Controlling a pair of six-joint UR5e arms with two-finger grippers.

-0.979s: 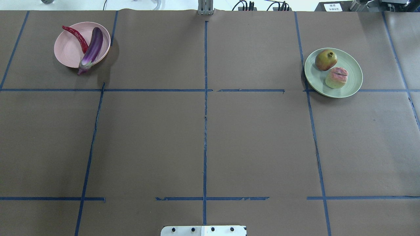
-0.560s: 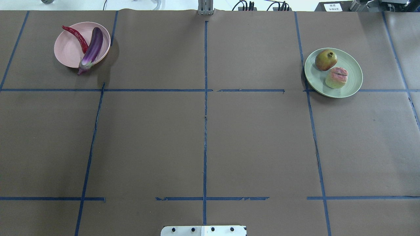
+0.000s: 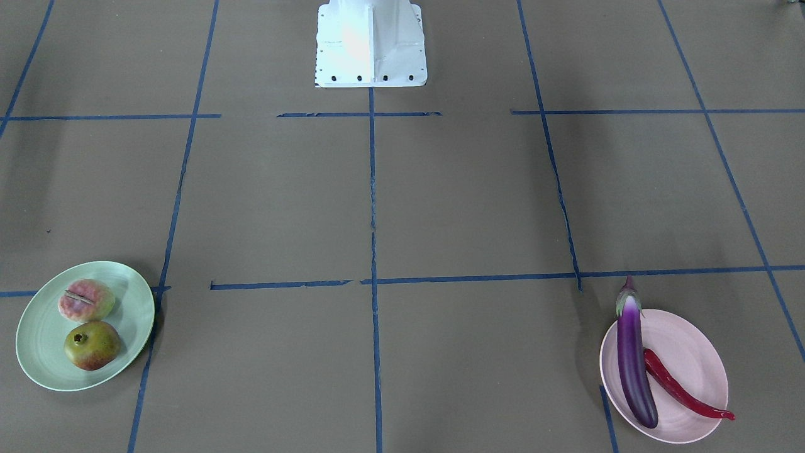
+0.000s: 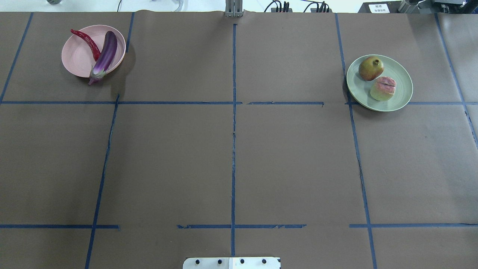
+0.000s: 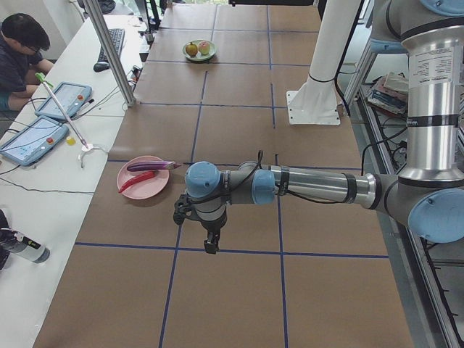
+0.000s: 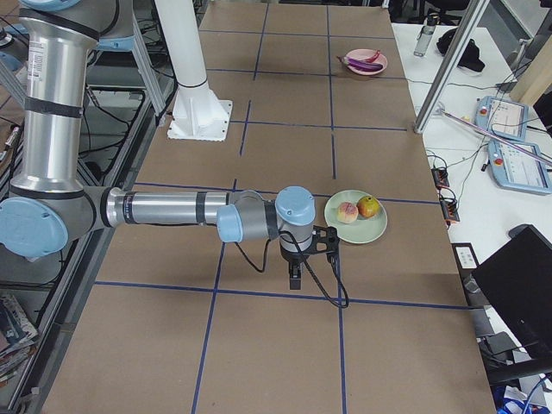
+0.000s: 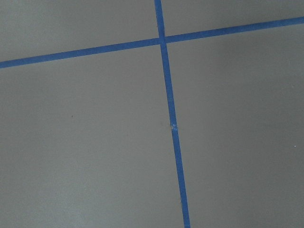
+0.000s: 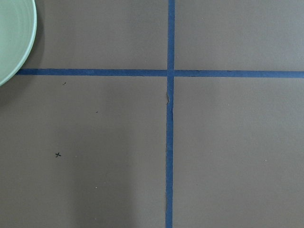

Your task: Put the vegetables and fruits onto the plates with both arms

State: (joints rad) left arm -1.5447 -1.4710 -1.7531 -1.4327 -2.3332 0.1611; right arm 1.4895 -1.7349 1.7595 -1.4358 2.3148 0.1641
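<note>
Exterior front-facing view: on the brown worktop, gridded with blue tape lines, the pale mint plate carries the peach and the pomegranate side by side, the peach nearer the white base. Well apart, the pale pink plate holds the eggplant, its cap end overhanging the rim towards the base, with the chili pepper lying against it. Overhead exterior view: the same layout, pink plate far left, mint plate far right, and no arm in sight. Exterior left view: the left arm stretches low across the worktop and the left gripper points down near the pink plate, apart from it; I cannot tell how wide its jaws stand. Exterior right view: the right arm does likewise, and the right gripper hangs beside the mint plate, its opening also impossible to judge. Left wrist view: only worktop and crossing tape. Right wrist view: a tape cross and the mint plate's rim in the upper left corner.
</note>
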